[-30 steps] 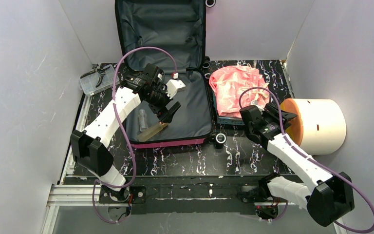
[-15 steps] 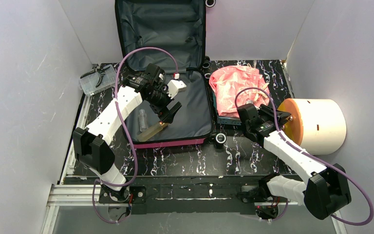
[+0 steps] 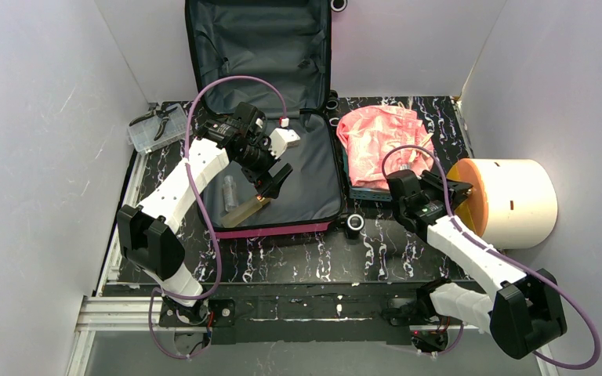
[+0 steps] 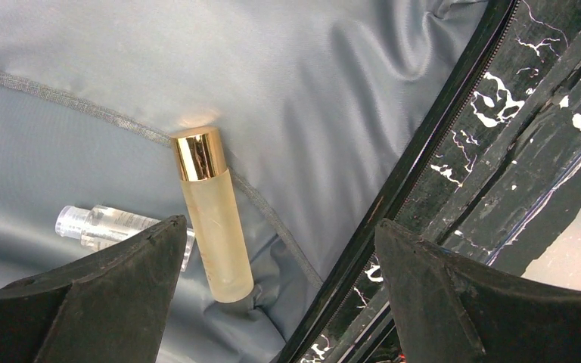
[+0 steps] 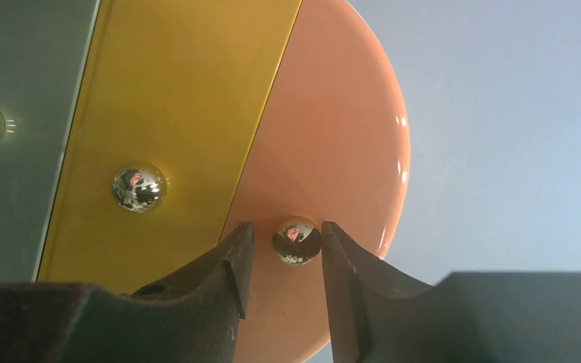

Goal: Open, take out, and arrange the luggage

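Note:
The luggage (image 3: 282, 168), a hot-pink hard-shell suitcase, lies open with its lid leaning on the back wall. My left gripper (image 3: 273, 178) hangs open over its grey lining (image 4: 310, 91). Below it lie a frosted bottle with a gold cap (image 4: 215, 234) (image 3: 244, 212) and a small clear bottle (image 4: 102, 224), neither one held. Left gripper (image 4: 278, 223) stands wide. My right gripper (image 3: 461, 190) is at the orange face (image 3: 474, 202) of the cream cylinder. Right gripper (image 5: 286, 224) has closed in on a chrome knob (image 5: 296, 242) from both sides.
A crumpled pink cloth (image 3: 380, 137) lies on a light-blue basket (image 3: 360, 190) right of the suitcase. A clear box with pliers (image 3: 157, 125) sits at the far left. Beside the orange face are a yellow panel (image 5: 174, 113) with its own knob (image 5: 138, 187).
My right gripper has narrowed its jaws onto the chrome knob, and that arm's elbow has shifted a little. The left arm has barely moved and stays open.

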